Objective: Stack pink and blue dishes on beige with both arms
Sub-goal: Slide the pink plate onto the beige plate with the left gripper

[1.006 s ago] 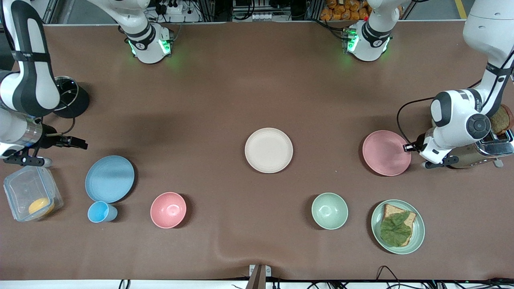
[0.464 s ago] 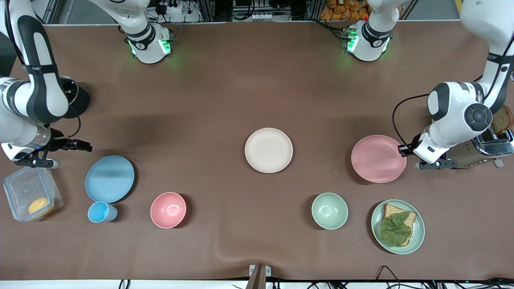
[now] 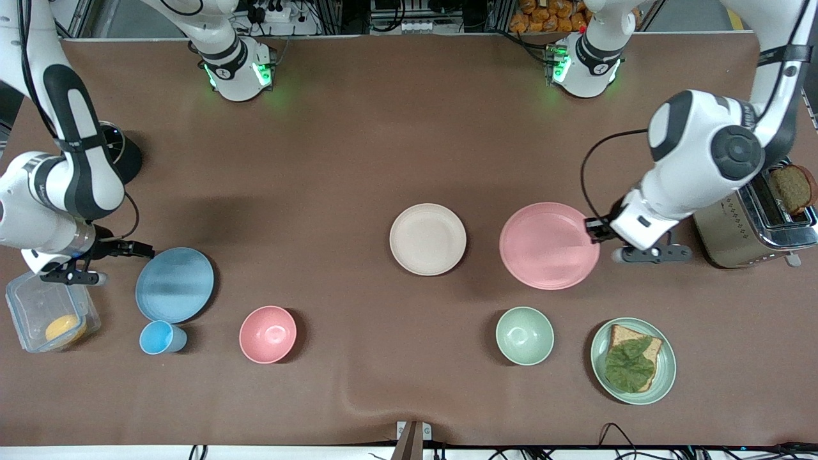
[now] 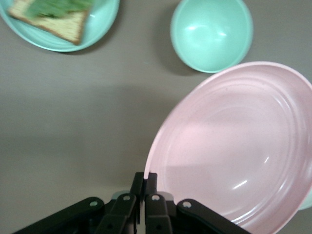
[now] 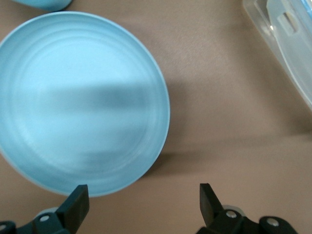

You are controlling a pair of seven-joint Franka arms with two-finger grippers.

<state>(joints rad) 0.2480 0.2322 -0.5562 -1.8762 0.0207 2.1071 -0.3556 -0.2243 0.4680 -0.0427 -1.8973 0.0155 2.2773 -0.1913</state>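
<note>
1. The left gripper point(image 4: 145, 187) had its jaws closed on the rim of the pink plate point(image 3: 548, 245), carried tilted above the table point(image 3: 358, 147), just beside the beige plate point(image 3: 427, 239).
2. The right gripper point(image 5: 141, 200) hovered with jaws spread wide, the blue plate point(image 5: 80, 100) lying flat just ahead of them, ungripped.
3. Judgement: the pink plate should be levelled and centred over the beige plate before release; the right jaws should straddle the blue rim squarely.
</note>
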